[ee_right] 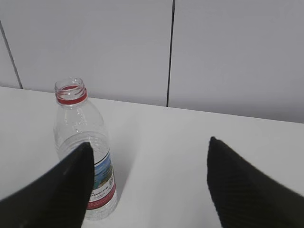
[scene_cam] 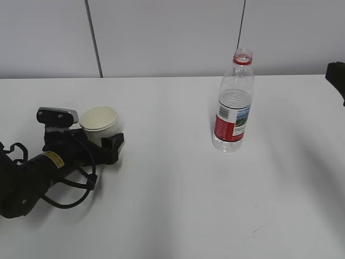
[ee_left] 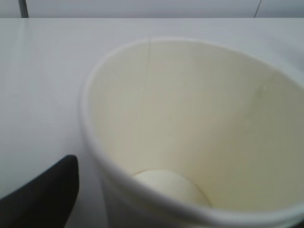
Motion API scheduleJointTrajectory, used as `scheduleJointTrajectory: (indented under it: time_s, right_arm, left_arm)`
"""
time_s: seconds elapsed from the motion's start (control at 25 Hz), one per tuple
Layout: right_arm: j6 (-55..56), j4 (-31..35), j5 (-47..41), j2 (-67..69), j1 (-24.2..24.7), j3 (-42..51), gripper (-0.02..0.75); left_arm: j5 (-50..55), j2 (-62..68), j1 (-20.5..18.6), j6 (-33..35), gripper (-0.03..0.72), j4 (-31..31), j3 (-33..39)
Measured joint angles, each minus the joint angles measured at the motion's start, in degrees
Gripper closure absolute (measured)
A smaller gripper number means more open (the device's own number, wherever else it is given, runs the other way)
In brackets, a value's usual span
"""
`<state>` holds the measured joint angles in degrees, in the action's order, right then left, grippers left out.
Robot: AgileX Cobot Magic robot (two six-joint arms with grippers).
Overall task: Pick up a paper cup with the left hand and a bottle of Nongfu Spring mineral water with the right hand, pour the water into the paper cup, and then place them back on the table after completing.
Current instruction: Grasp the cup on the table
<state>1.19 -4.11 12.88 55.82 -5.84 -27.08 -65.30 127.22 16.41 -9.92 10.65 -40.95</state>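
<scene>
The white paper cup (scene_cam: pixel 100 123) stands upright on the white table (scene_cam: pixel 172 205) at the left, and its inside looks dry. My left gripper (scene_cam: pixel 105 136) lies low on the table with its jaws open round the cup. In the left wrist view the cup (ee_left: pixel 190 118) fills the frame, and one black finger (ee_left: pixel 45 194) shows beside it with a small gap; the other finger is hidden. The uncapped water bottle (scene_cam: pixel 234 108), with a red neck ring and a red label, stands right of centre, partly filled with clear water. My right gripper (ee_right: pixel 148 142) is open and empty, with the bottle (ee_right: pixel 83 142) just beyond its left finger.
A grey panelled wall (scene_cam: pixel 172 38) runs along the table's far edge. In the exterior view only a black corner of the right arm (scene_cam: pixel 337 78) shows, at the right edge, well right of the bottle.
</scene>
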Motion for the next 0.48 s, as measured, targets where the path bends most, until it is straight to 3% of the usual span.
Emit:
scheduleJointTrajectory:
  time_s: [0.16,0.36,0.48]
  right_arm:
    - [0.0,0.0,0.1,0.0,0.0,0.0,0.189]
    - [0.0,0.0,0.1,0.0,0.0,0.0,0.189]
    - [0.0,0.0,0.1,0.7,0.0,0.0,0.189]
  left_arm:
    - [0.0,0.0,0.0,0.0,0.134,0.0,0.0]
    - [-0.1,0.0,0.0,0.0,0.26,0.0,0.0]
    - [-0.1,0.0,0.0,0.0,0.289,0.0,0.0]
